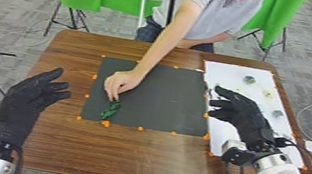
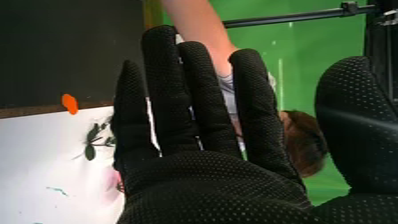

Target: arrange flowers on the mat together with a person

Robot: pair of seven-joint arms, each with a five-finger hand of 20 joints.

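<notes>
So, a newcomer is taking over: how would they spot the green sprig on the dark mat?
On the brown table, find the dark mat. Toward its left corner nearest the robot, by the person's hand, lies the sprig: leafy and green, unlike the orange tabs along the edge.

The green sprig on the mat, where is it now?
In the head view, the sprig is on the lower left of the mat, by the person's hand.

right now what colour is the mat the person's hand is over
The mat is dark grey, nearly black, with orange marks around its edges; it shows best in the head view.
</notes>
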